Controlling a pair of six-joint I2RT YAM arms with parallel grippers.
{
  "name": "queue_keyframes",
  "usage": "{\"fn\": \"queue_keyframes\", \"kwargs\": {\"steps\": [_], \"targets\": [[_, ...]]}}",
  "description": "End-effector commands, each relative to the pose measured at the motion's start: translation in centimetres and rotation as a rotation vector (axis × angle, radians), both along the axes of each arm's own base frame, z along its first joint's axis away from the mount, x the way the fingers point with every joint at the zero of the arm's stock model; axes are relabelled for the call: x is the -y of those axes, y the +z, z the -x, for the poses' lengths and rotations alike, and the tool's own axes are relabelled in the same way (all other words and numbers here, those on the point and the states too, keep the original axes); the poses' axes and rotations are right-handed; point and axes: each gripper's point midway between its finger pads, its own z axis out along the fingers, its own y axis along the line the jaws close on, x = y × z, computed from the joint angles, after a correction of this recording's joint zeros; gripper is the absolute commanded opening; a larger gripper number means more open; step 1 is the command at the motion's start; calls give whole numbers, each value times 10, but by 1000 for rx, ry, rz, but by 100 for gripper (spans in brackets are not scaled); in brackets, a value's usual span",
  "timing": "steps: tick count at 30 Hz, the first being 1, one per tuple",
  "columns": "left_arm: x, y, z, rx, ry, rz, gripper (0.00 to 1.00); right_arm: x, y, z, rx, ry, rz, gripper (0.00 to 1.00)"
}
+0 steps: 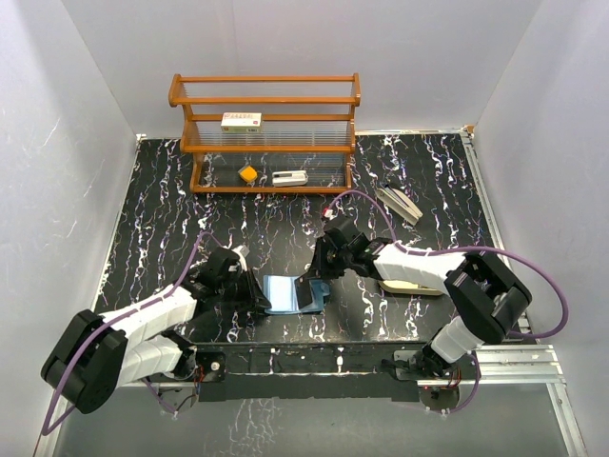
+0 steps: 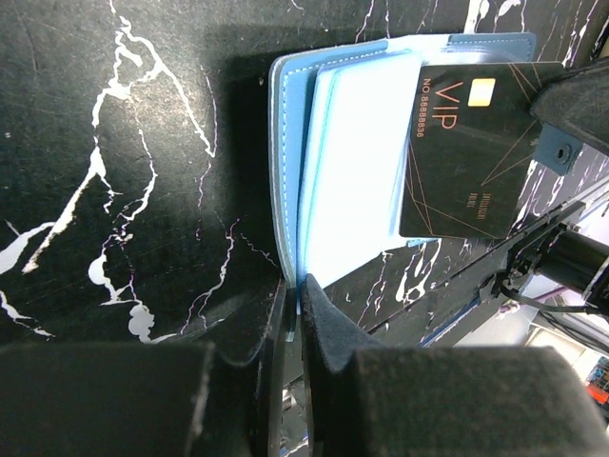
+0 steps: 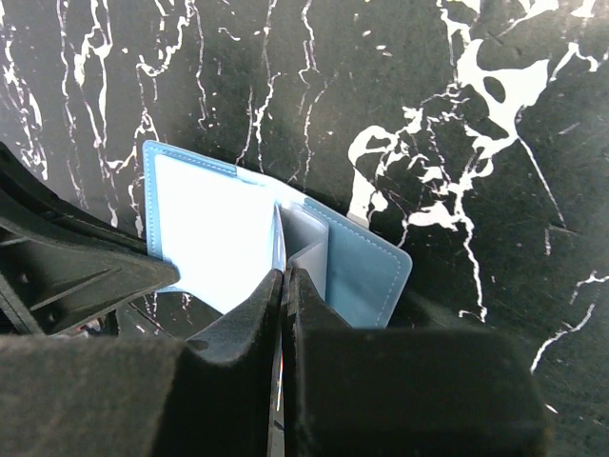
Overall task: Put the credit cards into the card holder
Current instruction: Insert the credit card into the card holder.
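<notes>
- Presently no card looks pocketed: the small blue bi-fold card holder (image 2: 352, 171) lies open on the black marbled table (image 1: 171, 228), and the pale slots in view are bare.
- The left gripper (image 2: 295, 290) is clenched on the holder's edge.
- The right gripper (image 3: 285, 278) grasps one black "VIP" credit card (image 2: 463, 152) over the open holder.
- Count: one holder and one held card. A few pale grey cards (image 1: 400, 203) lie well apart; their number is unclear.

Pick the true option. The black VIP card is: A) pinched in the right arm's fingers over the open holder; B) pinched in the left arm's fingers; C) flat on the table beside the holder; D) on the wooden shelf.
A: the right fingers grip the black VIP card over the open card holder, whose edge the left fingers clamp.
</notes>
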Motion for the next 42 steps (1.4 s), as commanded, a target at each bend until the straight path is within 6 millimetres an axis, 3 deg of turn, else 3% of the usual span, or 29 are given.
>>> {"fn": "queue_keyframes", "kwargs": {"steps": [1,10,31,42], "targets": [[-9,-12,9,-32,-4,-52,6,-15,9,-3,37,34,-75,0],[-9,-14,11,-40,-6,-46,6,-23,17,-2,27,35,-133,0],[-10,-15,12,-43,-3,-45,5,-17,37,-8,60,-7,-122,0],[-8,-15,13,-47,-4,-35,6,-25,30,-7,47,12,-164,0]]}}
